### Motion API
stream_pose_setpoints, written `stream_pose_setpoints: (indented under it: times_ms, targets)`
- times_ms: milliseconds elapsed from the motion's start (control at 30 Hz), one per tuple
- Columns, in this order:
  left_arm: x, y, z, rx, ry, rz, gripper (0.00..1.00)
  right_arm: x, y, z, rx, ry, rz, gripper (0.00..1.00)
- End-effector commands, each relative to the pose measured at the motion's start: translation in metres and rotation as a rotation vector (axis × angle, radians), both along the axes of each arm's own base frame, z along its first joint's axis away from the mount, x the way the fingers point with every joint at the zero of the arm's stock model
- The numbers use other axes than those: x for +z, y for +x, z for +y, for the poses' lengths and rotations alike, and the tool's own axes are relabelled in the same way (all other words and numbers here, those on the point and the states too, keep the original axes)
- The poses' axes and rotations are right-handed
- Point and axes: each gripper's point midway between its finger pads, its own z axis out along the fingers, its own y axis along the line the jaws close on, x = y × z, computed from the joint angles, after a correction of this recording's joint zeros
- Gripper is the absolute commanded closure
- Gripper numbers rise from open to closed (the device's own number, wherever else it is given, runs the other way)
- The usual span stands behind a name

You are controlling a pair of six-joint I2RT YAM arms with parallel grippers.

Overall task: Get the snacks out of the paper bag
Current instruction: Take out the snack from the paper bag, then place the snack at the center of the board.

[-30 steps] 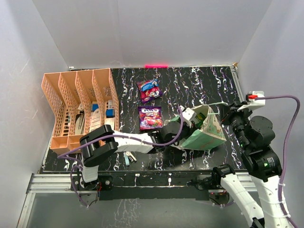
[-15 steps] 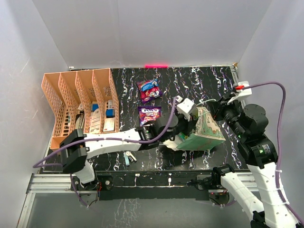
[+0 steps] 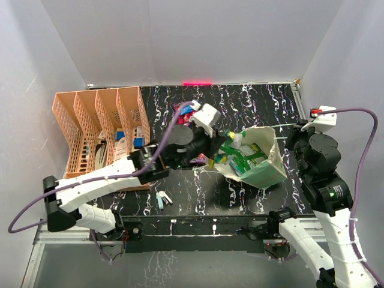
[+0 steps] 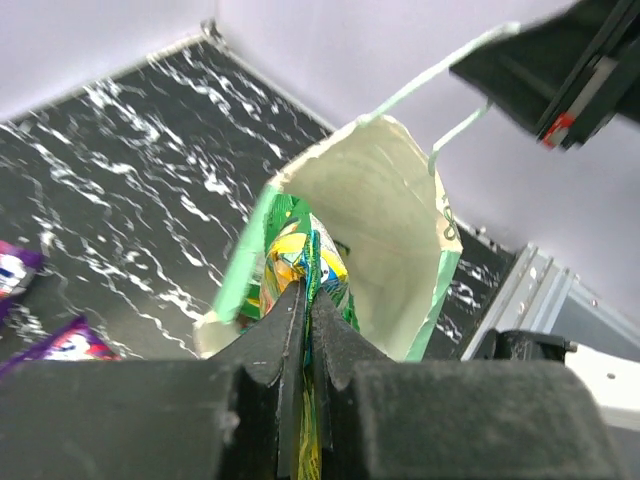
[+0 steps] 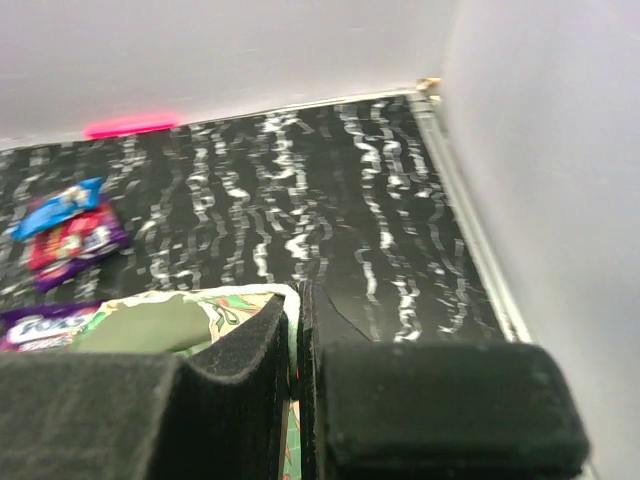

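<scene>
Movement of the left arm is the main change: one second ago the left gripper (image 4: 303, 300) was down at the mouth of the paper bag (image 4: 395, 210), and now it has pulled back and up, towards the middle of the table (image 5: 330, 200). Its fingers are pressed together on a green and yellow packet (image 4: 300, 255), which hangs in front of the bag opening, just clear of the rim. This snack is therefore out of the bag but not yet put down.

The right gripper (image 5: 298, 320) is closed on the string handle of the bag at its right side. It holds the mouth open and tilted towards the left arm.

Two packets already lie on the table to the left of the bag: a purple and blue packet (image 5: 68, 225) and a second purple packet (image 5: 40, 325). I cannot see if more snacks remain inside.

On the second purple packet white letters seem to read "FOX", but the picture is blurred. The green print on the bag and the lettering on the held packet are not readable.
</scene>
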Motion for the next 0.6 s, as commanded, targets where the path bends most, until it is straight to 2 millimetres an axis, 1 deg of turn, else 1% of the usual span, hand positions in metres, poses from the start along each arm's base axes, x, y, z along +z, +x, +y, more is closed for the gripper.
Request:
stream_pose_setpoints:
  times_ms: [0, 33, 133, 233, 333, 433, 500, 533, 567]
  targets:
    - [0.077, 0.011, 0.055, 0.116, -0.056, -0.094, 1.00, 0.026, -0.004, -0.051, -0.271, -0.127, -0.037, 0.93]
    - [0.078, 0.015, 0.064, 0.147, -0.032, -0.095, 1.00, 0.030, -0.004, -0.057, -0.301, -0.154, -0.037, 0.93]
    - [0.070, 0.032, 0.087, 0.218, 0.050, -0.084, 1.00, 0.049, 0.000, -0.069, -0.368, -0.240, -0.065, 0.93]
    - [0.062, 0.050, 0.105, 0.276, 0.115, -0.052, 1.00, 0.070, 0.007, -0.076, -0.415, -0.323, -0.086, 0.93]
    - [0.050, 0.067, 0.116, 0.309, 0.182, -0.050, 1.00, 0.102, 0.014, -0.081, -0.451, -0.387, -0.124, 0.93]
    - [0.037, 0.086, 0.131, 0.344, 0.235, -0.051, 1.00, 0.131, 0.028, -0.076, -0.431, -0.474, -0.165, 0.93]
    - [0.028, 0.098, 0.136, 0.349, 0.260, -0.051, 1.00, 0.142, 0.036, -0.075, -0.428, -0.506, -0.174, 0.93]
    - [0.023, 0.104, 0.139, 0.351, 0.272, -0.046, 1.00, 0.146, 0.043, -0.071, -0.408, -0.528, -0.177, 0.93]
    - [0.018, 0.111, 0.141, 0.352, 0.287, -0.042, 1.00, 0.147, 0.051, -0.064, -0.357, -0.552, -0.183, 0.93]
